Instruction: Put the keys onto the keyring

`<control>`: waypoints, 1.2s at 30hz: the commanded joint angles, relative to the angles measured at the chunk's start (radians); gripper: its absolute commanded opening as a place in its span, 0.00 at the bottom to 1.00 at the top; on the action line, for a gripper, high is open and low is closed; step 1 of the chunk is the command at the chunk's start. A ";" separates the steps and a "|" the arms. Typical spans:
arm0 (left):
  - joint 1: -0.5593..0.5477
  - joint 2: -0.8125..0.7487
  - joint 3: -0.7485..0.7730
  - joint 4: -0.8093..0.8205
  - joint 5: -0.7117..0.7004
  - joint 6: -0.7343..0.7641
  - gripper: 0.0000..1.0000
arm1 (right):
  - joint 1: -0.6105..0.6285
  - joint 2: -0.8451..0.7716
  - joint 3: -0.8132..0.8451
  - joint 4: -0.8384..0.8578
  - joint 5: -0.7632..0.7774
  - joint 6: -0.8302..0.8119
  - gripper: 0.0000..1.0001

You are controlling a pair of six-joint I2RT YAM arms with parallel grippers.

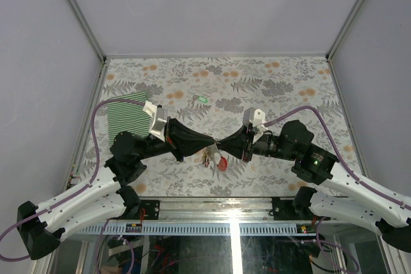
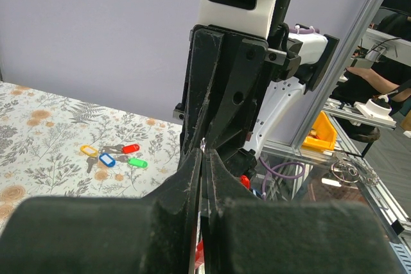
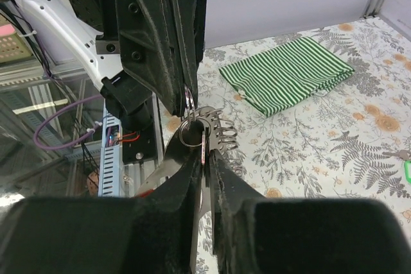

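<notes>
Both grippers meet tip to tip above the middle of the table. My left gripper (image 1: pixel 210 139) (image 2: pixel 204 152) is shut on the keyring, whose split ring (image 3: pixel 182 137) hangs from its fingertips (image 3: pixel 187 94). The keyring's red oval loop (image 1: pixel 221 163) dangles below with a bunch of metal keys (image 3: pixel 220 128). My right gripper (image 1: pixel 225 143) (image 3: pixel 206 151) is shut on a thin flat key (image 3: pixel 203 145) right at the ring. Loose keys with yellow, blue, red and green heads (image 2: pixel 114 156) lie on the table, and the green one (image 1: pixel 201 99) also shows from above.
A folded green striped cloth (image 1: pixel 128 117) (image 3: pixel 286 75) lies at the left of the floral tablecloth (image 1: pixel 282 88). Grey walls close in the table's left, far and right sides. A purple cable (image 1: pixel 96 139) loops beside the left arm.
</notes>
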 commanded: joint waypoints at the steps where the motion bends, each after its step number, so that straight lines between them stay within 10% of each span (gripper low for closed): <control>1: -0.001 -0.006 0.019 0.085 0.003 -0.007 0.00 | 0.003 -0.011 0.054 0.072 -0.016 0.011 0.08; 18: 0.000 -0.008 0.019 0.051 -0.013 0.005 0.00 | 0.003 -0.084 0.066 0.015 0.052 -0.027 0.01; 24: 0.000 -0.018 0.063 -0.090 -0.057 0.060 0.00 | 0.003 -0.095 0.084 -0.103 0.174 -0.050 0.33; 36: 0.000 -0.011 0.227 -0.682 -0.257 0.260 0.00 | 0.003 -0.137 0.106 -0.356 0.719 -0.075 0.61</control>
